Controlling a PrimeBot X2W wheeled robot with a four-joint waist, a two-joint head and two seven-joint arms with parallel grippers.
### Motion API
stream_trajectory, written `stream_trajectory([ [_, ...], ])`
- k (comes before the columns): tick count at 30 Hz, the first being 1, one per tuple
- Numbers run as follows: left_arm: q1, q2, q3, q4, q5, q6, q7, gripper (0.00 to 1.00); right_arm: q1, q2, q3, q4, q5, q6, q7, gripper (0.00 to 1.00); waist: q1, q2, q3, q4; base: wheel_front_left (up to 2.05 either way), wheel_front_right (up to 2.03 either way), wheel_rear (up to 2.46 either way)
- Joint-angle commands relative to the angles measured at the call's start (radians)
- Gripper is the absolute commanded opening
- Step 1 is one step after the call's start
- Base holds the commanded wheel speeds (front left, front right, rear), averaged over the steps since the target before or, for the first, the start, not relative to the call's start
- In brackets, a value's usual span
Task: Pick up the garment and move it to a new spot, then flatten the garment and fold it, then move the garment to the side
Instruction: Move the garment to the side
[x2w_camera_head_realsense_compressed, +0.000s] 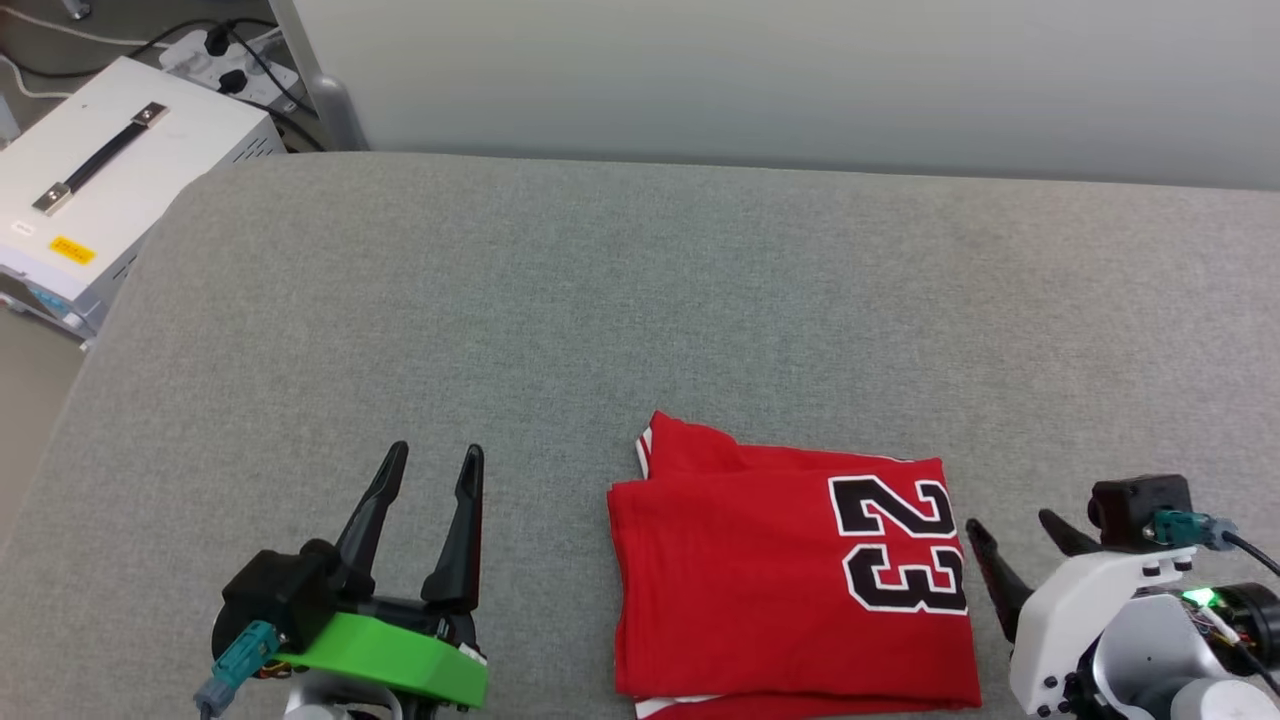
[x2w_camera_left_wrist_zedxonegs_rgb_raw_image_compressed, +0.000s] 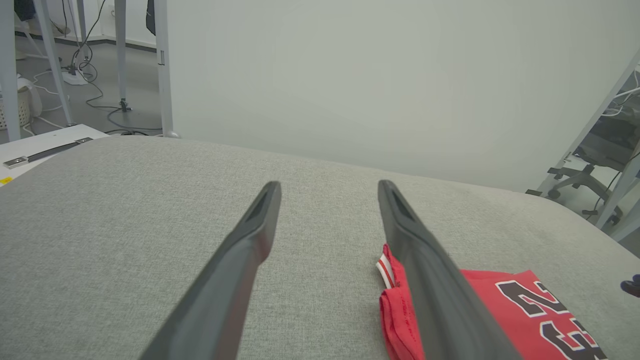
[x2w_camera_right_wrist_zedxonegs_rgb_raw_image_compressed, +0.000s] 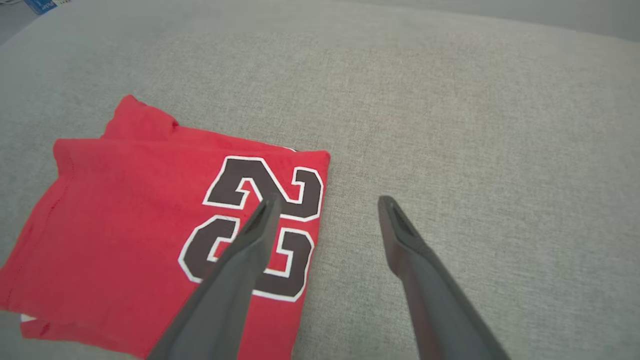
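Observation:
The garment (x2w_camera_head_realsense_compressed: 760, 570) lies folded into a red rectangle on the grey surface, with a black white-outlined "23" showing near its right edge and a bit of striped trim at its top left. My left gripper (x2w_camera_head_realsense_compressed: 437, 455) stands open and empty to the left of it, apart from the cloth. My right gripper (x2w_camera_head_realsense_compressed: 1012, 522) is open just off the garment's right edge. In the right wrist view the garment (x2w_camera_right_wrist_zedxonegs_rgb_raw_image_compressed: 125, 220) sits under and left of my right gripper (x2w_camera_right_wrist_zedxonegs_rgb_raw_image_compressed: 327, 200). The left wrist view has my left gripper (x2w_camera_left_wrist_zedxonegs_rgb_raw_image_compressed: 327, 186) open, with the garment (x2w_camera_left_wrist_zedxonegs_rgb_raw_image_compressed: 500, 310) behind its right finger.
The grey padded surface (x2w_camera_head_realsense_compressed: 600, 300) stretches wide behind and to both sides of the garment. A white box with a black handle (x2w_camera_head_realsense_compressed: 110, 170) stands off its left edge, with cables and a power strip (x2w_camera_head_realsense_compressed: 235, 55) behind. A pale wall (x2w_camera_head_realsense_compressed: 800, 70) runs along the back.

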Motion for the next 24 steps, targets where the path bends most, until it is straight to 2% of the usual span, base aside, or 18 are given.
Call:
stream_trajectory([
  [1,-0.024,0.001,-0.003,0.002,0.008,-0.003,-0.006,1.0,-0.003,0.009,0.003,-0.008,0.01,-0.001,0.039,1.0,0.0,0.0119,0.033,0.025,0.0,0.0,0.0],
  [6,-0.057,0.004,-0.025,0.01,0.009,-0.003,-0.006,1.0,-0.014,0.042,-0.033,0.001,-0.006,-0.001,0.222,1.0,0.0,0.0119,0.082,0.066,0.0,0.0,0.0],
  [9,-0.07,0.001,-0.031,0.012,0.009,-0.003,-0.006,1.0,-0.026,0.053,-0.045,0.01,-0.016,-0.001,0.276,1.0,0.0,0.0119,0.103,0.086,0.0,0.0,0.0],
  [16,-0.094,-0.003,-0.04,0.017,0.009,-0.003,-0.006,1.0,-0.049,0.065,-0.056,0.058,-0.017,-0.001,0.327,1.0,0.0,0.0119,0.14,0.123,0.0,0.0,0.0],
  [22,-0.108,-0.009,-0.043,0.017,0.013,-0.003,-0.006,1.0,-0.05,0.068,-0.024,0.123,-0.02,-0.001,0.341,1.0,0.0,0.0119,0.165,0.138,0.0,0.0,0.0],
  [23,-0.11,-0.009,-0.043,0.017,0.014,-0.003,-0.006,1.0,-0.05,0.068,-0.019,0.135,-0.017,-0.001,0.341,0.43,0.0,0.0119,0.167,0.139,0.0,0.0,0.0],
  [24,-0.11,-0.01,-0.044,0.018,0.015,-0.003,-0.006,1.0,-0.05,0.069,-0.015,0.141,-0.017,-0.001,0.34,0.2,0.0,0.0119,0.168,0.139,0.0,0.0,0.0],
])
